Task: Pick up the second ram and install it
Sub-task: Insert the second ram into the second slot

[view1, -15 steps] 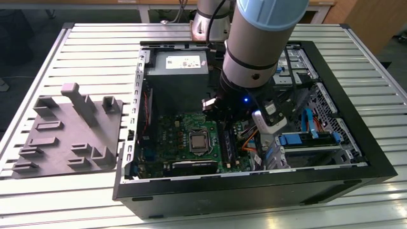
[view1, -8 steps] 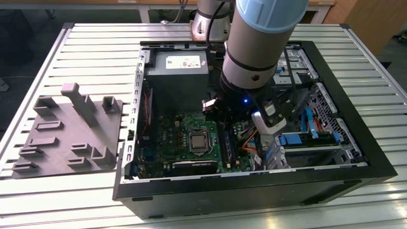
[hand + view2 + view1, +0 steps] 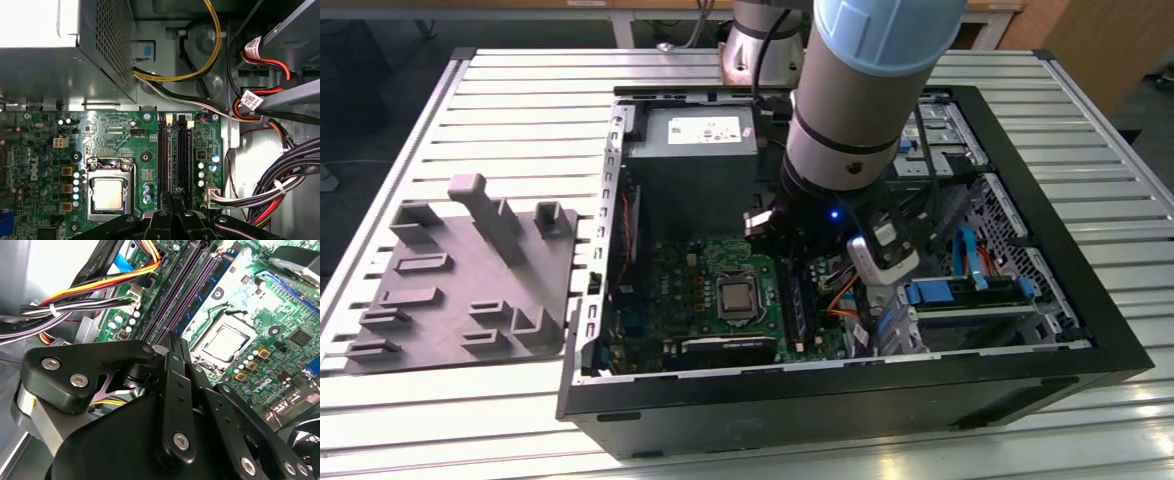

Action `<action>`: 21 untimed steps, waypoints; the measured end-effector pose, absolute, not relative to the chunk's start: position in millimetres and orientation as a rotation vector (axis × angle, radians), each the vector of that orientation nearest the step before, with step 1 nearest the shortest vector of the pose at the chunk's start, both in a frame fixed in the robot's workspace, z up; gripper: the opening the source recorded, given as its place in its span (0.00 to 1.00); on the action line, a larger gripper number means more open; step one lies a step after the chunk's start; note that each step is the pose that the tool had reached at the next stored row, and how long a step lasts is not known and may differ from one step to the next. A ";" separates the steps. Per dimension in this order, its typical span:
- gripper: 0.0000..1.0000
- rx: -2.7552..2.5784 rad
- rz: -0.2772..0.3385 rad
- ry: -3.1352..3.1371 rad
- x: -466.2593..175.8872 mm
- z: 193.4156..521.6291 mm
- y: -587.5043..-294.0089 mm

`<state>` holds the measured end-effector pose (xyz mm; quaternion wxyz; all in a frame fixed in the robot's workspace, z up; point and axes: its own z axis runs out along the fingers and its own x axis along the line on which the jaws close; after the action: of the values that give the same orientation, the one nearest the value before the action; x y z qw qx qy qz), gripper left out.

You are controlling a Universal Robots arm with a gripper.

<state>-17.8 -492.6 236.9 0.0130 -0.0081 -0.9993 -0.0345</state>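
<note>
At the exterior view's left a grey moulded tray is laid on the table; further along, the open computer case is stood, with the grey power supply and motherboard inside; toward the exterior view's right the arm is held over the board. In both wrist views the gripper is seen with fingers drawn together, no gap left; whether anything is pinched cannot be told. A blue-green stick, judged the second ram, is set on edge among the black slot rails; its long axis is run straight ahead of the fingertips, just beside them.
</note>
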 end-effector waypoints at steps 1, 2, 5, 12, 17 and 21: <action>0.12 -0.025 -0.107 -3.114 -17.8 236.8 -492.6; 0.12 -0.025 -0.107 -3.114 -17.8 236.7 -492.6; 0.12 -0.024 -0.107 -3.114 -17.8 236.5 -492.6; 0.12 -0.019 -0.110 -3.113 -17.8 236.4 -492.6; 0.12 -0.016 -0.125 -3.113 -17.8 236.0 -492.6; 0.12 -0.016 -0.131 -3.113 -17.8 235.4 -492.6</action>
<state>-17.8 -492.6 235.4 0.0131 -0.0051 -0.9990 -0.0419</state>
